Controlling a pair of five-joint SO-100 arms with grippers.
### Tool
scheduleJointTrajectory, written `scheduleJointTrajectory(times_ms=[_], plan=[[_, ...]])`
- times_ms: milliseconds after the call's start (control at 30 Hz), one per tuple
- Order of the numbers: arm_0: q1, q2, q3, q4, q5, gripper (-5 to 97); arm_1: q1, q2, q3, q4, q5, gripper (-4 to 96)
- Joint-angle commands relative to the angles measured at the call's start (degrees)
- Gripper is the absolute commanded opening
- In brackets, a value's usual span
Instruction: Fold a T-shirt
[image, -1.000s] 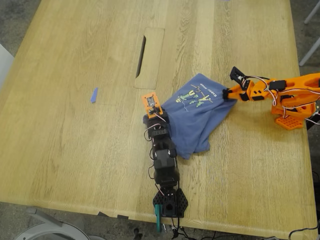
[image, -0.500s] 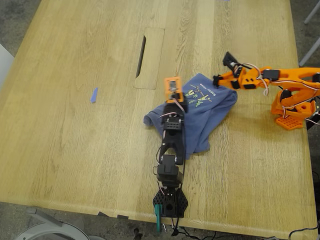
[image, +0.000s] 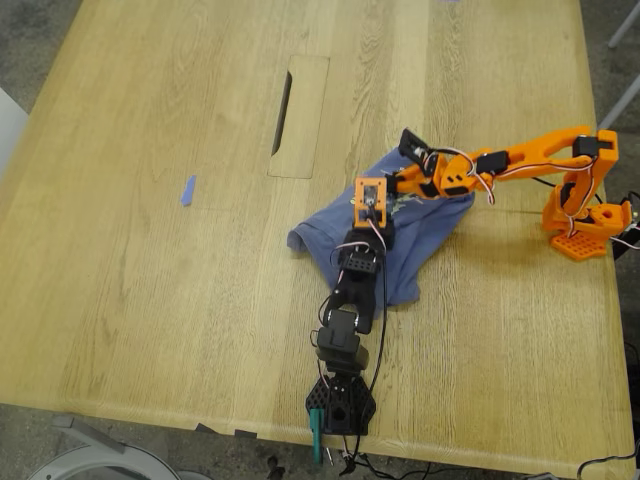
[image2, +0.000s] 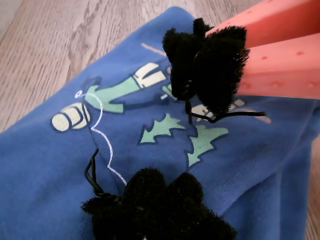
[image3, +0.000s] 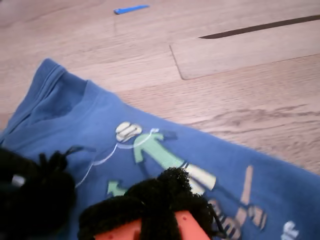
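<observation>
The exterior view shows the T-shirt (image: 425, 240) lying mostly flat, with some loose folds, on the wooden tabletop (image: 150, 300), toward the exterior view's right and just below the recessed panel with its dark slot (image: 283, 112). The black arm reaches up from its base (image: 340, 405) at the near edge, and my first hand (image: 371, 200) hangs over the upper middle of the cloth. The orange arm stretches in from its base (image: 585, 225) at the exterior view's right, and my second hand (image: 393, 184) comes down just beside the first, over the same patch of shirt. In the first wrist view the green-and-yellow print (image2: 150, 100) lies face up between the two hands: my second hand (image2: 210, 65) has its orange fingers (image2: 280, 65) lying close, and their black fuzzy pads (image2: 220, 55) are pressed together into one clump resting on the print. Whether any cloth is caught between them I cannot tell. My first hand (image2: 150, 205) shows only as a dark fuzzy mass low over the fabric, so I cannot tell if it is spread or closed. The second wrist view shows the shirt's collar (image3: 55, 95) nearby. A small blue scrap (image: 187, 190) lies well apart on the bare wood.
</observation>
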Motion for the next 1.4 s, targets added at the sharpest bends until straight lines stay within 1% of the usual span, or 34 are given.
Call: scheduleJointTrajectory(times_ms=[0,133,300,467,600,767,933,1167,1233,1367], plan=[[-1.49,5.27,0.97,-3.43,0.18,0,-1.14,0.09,3.25,-3.60,0.00,0.0],[-4.39,2.64,1.14,-5.54,0.09,0,-1.85,1.14,11.87,-8.35,0.26,0.0],[-10.11,0.70,1.14,-6.68,0.00,0,-0.97,6.15,22.85,-11.78,0.35,0.0],[-15.38,0.00,1.23,-6.86,-0.18,0,1.49,14.94,34.63,-12.66,0.35,0.0],[-19.42,-0.53,1.76,-6.50,-0.26,0,3.87,24.26,42.89,-10.46,0.44,0.0],[-23.91,-1.85,2.11,-6.33,-0.18,0,7.03,37.18,50.80,-4.22,0.44,0.0],[-26.98,-0.97,1.49,-5.36,-0.26,0,10.99,54.32,55.72,7.73,0.44,0.0],[-25.66,8.53,-6.24,4.57,0.00,0,16.87,77.96,55.90,27.77,0.00,0.0],[-25.49,11.51,-7.56,7.65,0.09,0,18.19,80.24,54.14,30.23,0.00,0.0],[-27.69,18.46,-7.12,13.54,0.35,0,22.94,79.98,49.22,31.73,-0.09,0.0]])
